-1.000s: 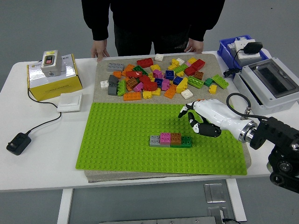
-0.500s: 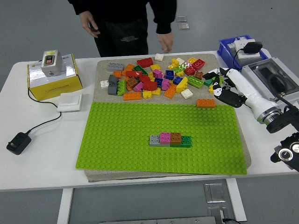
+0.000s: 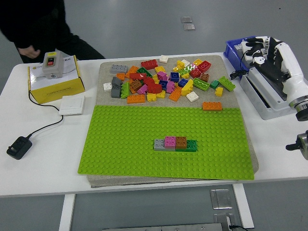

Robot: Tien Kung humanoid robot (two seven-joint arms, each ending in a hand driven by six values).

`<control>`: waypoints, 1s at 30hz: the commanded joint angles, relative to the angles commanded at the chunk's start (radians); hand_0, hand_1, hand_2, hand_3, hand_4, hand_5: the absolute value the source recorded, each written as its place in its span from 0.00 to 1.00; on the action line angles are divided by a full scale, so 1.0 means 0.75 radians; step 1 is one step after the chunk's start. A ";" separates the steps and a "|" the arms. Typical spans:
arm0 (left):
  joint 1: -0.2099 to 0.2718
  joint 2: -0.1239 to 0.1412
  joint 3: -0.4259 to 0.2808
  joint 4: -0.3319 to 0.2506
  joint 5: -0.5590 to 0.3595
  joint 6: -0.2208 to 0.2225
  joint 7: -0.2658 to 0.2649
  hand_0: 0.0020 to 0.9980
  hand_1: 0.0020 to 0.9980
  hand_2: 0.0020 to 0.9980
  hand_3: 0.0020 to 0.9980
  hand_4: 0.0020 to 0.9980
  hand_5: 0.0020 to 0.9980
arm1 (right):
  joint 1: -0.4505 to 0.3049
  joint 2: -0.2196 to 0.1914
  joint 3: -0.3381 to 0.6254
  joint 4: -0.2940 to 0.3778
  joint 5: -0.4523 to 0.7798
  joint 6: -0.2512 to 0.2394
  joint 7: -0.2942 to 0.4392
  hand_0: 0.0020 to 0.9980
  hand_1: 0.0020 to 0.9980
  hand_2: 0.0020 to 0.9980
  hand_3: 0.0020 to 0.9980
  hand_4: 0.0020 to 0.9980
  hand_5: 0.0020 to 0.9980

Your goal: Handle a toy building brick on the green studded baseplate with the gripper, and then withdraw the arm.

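My right hand [image 3: 274, 53], white and black with five fingers, has moved away from the pile of bricks and now sits far off to the right, over the grey box with a clear lid [image 3: 269, 94]. My fingers are loose and a bit spread, and they hold nothing. The small orange toy brick [image 3: 212, 106] is where it was a moment ago, on the far edge of the big green bumpy baseplate [image 3: 125, 144], well apart from my hand. In the middle of the baseplate there is a short row of bricks stuck together, grey, pink, brown and green [image 3: 175, 144]. Behind the baseplate is a heap of loose bricks in many colours [image 3: 161, 82], lying on a grey cloth. The person in black clothes [image 3: 29, 29] has walked from the middle to the far left corner of the white table [image 3: 38, 168]. Near that corner stands a yellow box [image 3: 55, 82] with a grey switch with a red button [image 3: 52, 63] on top. A blue tray [image 3: 236, 50] is close behind my hand.
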 joint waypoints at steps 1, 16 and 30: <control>0.001 0.001 0.000 0.000 0.000 0.000 0.001 0.63 0.60 0.55 0.60 0.16 0.59 | -0.004 0.001 0.021 -0.003 0.014 0.002 0.008 0.60 0.67 0.72 0.69 0.27 0.39; 0.007 0.005 -0.007 0.000 0.007 -0.006 0.005 0.63 0.60 0.55 0.60 0.16 0.59 | -0.054 0.023 0.212 -0.078 0.285 0.056 0.149 0.63 0.69 0.73 0.69 0.35 0.48; 0.018 -0.006 -0.015 0.000 -0.005 -0.011 0.021 0.63 0.60 0.55 0.60 0.18 0.59 | -0.072 0.054 0.240 -0.155 0.616 0.152 0.237 0.64 0.69 0.73 0.69 0.38 0.51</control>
